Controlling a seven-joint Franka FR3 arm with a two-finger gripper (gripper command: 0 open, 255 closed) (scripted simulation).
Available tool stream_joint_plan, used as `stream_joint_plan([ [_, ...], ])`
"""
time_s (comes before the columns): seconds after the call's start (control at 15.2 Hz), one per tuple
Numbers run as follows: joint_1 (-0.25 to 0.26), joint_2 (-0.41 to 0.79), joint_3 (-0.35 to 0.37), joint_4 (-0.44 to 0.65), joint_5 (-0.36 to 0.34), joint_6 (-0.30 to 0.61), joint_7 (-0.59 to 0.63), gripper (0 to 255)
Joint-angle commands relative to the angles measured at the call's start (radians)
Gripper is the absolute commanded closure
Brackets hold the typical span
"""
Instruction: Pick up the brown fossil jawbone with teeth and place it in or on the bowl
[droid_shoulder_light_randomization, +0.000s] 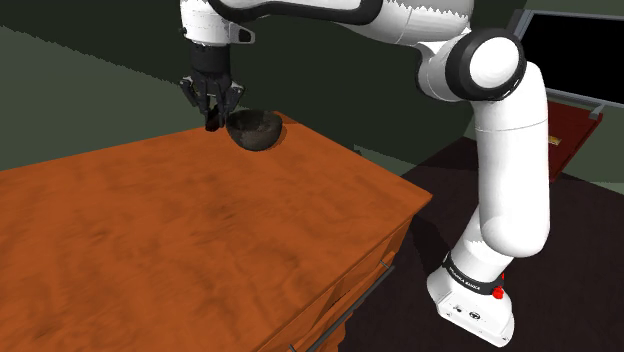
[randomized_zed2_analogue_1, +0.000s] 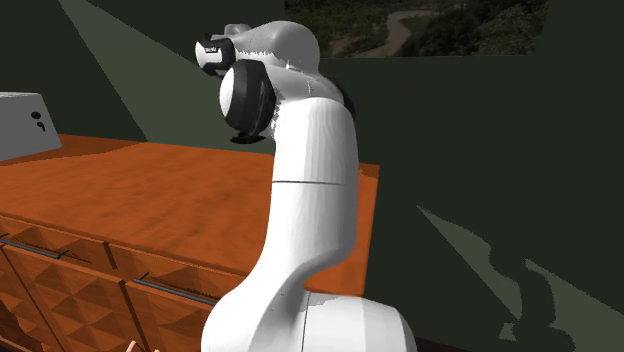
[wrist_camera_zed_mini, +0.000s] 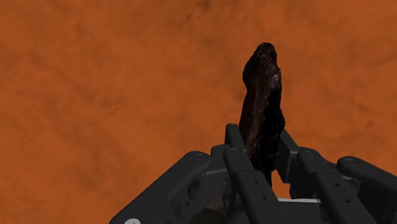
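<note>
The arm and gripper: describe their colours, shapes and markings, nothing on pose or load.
The arm is made of smooth, rounded white shells with dark rings at the joints. Near its foot runs a black band with small white lettering, and a red dot just under it. The gripper is all black, with two angular fingers.

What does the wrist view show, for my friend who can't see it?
The black pincer is shut on a dark brown, lumpy jawbone that sticks out beyond it. Behind them spreads an orange-brown wooden tabletop.
</note>
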Motion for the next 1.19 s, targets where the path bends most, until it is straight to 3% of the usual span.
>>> stream_joint_plan([
  [0.0,-0.028,0.007,-0.009,0.018,0.003,-0.008,-0.042,255],
  [0.53,-0.124,0.068,-0.048,0.118,-0.001,-0.041,-0.201,255],
  [0.79,-0.144,0.14,-0.073,0.239,-0.019,-0.087,-0.28,255],
  [0.92,-0.139,0.206,-0.092,0.357,-0.037,-0.134,-0.331,255],
  [1.12,-0.176,0.167,-0.083,0.242,-0.022,-0.063,-0.323,255],
])
